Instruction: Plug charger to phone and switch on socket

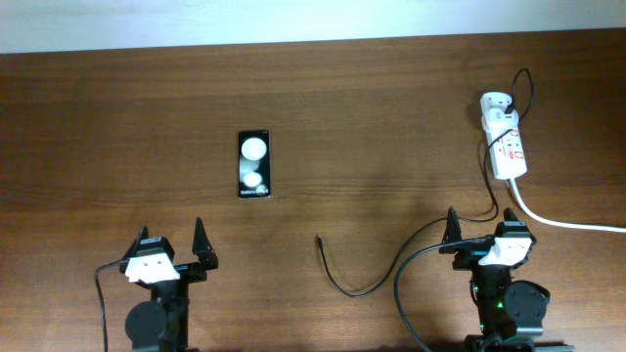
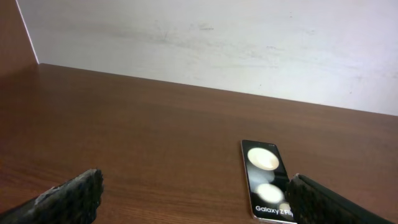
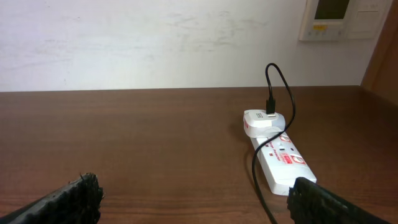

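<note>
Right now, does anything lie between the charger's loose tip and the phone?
No. Only bare table lies between the charger tip and the phone; nothing visible blocks that path.

Phone lies well left of socket

Glossy black phone lies on smooth wood-grain table.

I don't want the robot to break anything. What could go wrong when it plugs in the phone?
The charger tip is tiny and lies flat, so fingers might miss it. The phone lies loose and could slide when pushed. The cable runs close by the right gripper and could snag, tugging the socket.
</note>
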